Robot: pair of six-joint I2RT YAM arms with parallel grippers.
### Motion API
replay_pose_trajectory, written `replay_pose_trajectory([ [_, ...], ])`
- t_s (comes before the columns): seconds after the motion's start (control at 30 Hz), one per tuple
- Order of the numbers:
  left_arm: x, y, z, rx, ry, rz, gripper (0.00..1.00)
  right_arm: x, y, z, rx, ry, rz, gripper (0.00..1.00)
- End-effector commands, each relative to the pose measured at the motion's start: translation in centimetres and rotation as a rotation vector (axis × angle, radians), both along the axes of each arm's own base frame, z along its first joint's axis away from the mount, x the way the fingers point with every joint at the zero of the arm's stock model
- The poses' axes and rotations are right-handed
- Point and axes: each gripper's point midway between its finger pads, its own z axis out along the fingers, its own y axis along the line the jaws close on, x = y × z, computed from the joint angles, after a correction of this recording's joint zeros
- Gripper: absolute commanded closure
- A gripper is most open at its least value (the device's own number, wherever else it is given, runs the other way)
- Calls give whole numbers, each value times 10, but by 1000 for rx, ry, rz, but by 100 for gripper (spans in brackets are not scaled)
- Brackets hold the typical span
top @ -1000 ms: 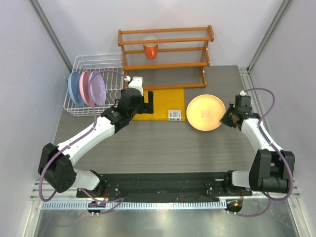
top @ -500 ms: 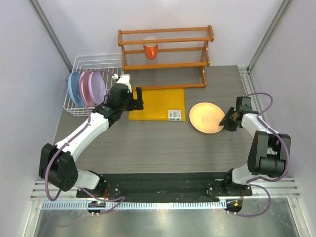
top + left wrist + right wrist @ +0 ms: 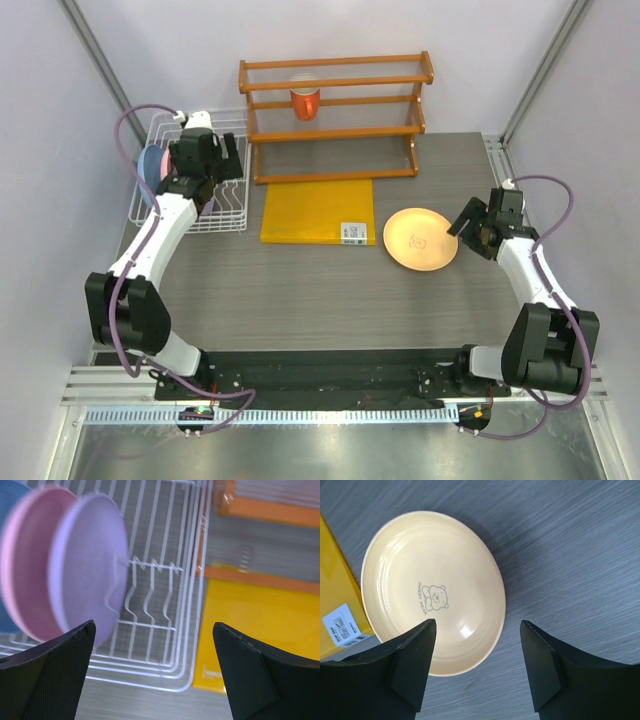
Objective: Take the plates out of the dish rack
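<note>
Over at the far left of the table, the left gripper [image 3: 152, 627] hangs above the dish rack [image 3: 225, 215] with its jaws spread wide and nothing between them. Three plates stand on edge at the rack's left end: the light blue plate [image 3: 9, 492] furthest left, the pink plate [image 3: 27, 565] next, and the lilac plate [image 3: 90, 590] on the right, closest to the open fingers. The fourth, the peach plate [image 3: 421, 239], lies flat on the table [image 3: 300, 290], right of the yellow mat [image 3: 315, 205]. The right gripper [image 3: 477, 625] sits just above its right side, fingers parted and holding nothing.

To my eye the step in hand is taking the lilac plate, and the fingers are not yet on it. I'd bring the left gripper further left and down onto that plate's upper rim, with one finger on each face. The gap between lilac and pink looks thin, so the inner finger needs to slide in cleanly without nudging the pink one over. Close firmly, since a smooth plastic rim could slip. Then lift straight up until the bottom edge clears the wire prongs before swinging right, or the rack may come along. The right arm would do well to rise clear of the peach plate.
</note>
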Motion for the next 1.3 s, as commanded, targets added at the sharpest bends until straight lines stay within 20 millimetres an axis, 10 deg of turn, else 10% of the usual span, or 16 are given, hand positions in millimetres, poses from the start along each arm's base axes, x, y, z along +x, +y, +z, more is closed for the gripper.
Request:
replay_pose_trajectory([
  [0.0,14,35,20,172,-27,96,1,10,-5,22,-26,-53,8,26],
  [0.57,27,100,-25,379,80,346,10,13,7,-7,42,8,49,26],
  [0.83,30,105,-35,387,99,363,42,14,10,-11,55,13,59,31],
  [0.97,31,106,-32,391,96,376,90,14,9,-12,54,16,60,31],
  [1.27,20,104,1,501,30,455,94,13,11,-15,62,22,69,31],
])
